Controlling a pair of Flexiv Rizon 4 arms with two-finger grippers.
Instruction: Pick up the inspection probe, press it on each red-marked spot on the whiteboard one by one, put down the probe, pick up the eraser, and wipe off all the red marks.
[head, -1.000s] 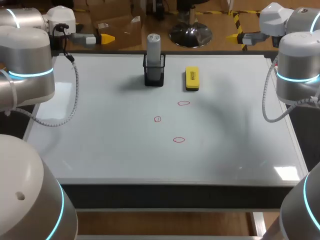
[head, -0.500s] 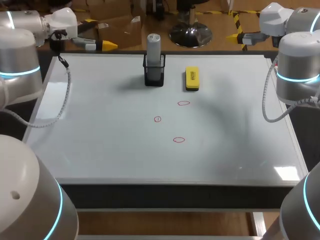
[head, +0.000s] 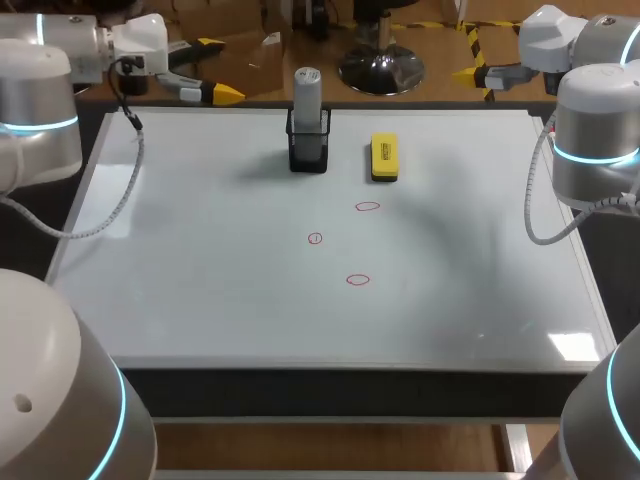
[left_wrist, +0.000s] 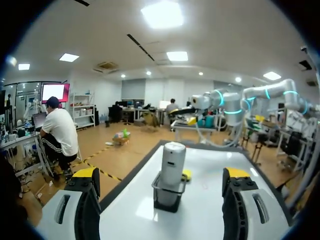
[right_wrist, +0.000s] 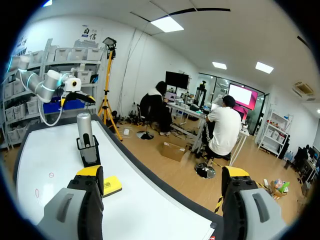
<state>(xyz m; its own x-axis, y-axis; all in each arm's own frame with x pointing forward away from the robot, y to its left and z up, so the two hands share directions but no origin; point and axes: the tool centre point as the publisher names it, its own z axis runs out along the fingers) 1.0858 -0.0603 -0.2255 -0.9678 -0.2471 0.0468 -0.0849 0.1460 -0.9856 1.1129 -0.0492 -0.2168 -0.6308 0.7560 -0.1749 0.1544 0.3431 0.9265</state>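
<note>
The inspection probe (head: 307, 92), a grey cylinder, stands upright in a black holder (head: 308, 152) at the back of the whiteboard (head: 200, 280). The yellow eraser (head: 384, 157) lies just right of it. Three red marks (head: 368, 207) (head: 315, 238) (head: 358, 280) sit mid-board. My left gripper (head: 215, 70) hangs open past the back left edge, pointing at the probe (left_wrist: 171, 159), which is well ahead of its fingers (left_wrist: 161, 175). My right gripper (head: 470, 70) is open beyond the back right corner, empty (right_wrist: 162, 172); the probe (right_wrist: 85, 129) and eraser (right_wrist: 112, 185) lie far ahead of it.
The whiteboard's metal frame (head: 330, 366) runs along the front edge. Both arms' large joints (head: 40, 95) (head: 597, 130) stand over the board's left and right sides. The left arm's cable (head: 125, 190) hangs above the board's left part.
My left arm has swung so that its gripper moved right along the back edge, toward the probe. The right arm, probe and eraser have not moved.
</note>
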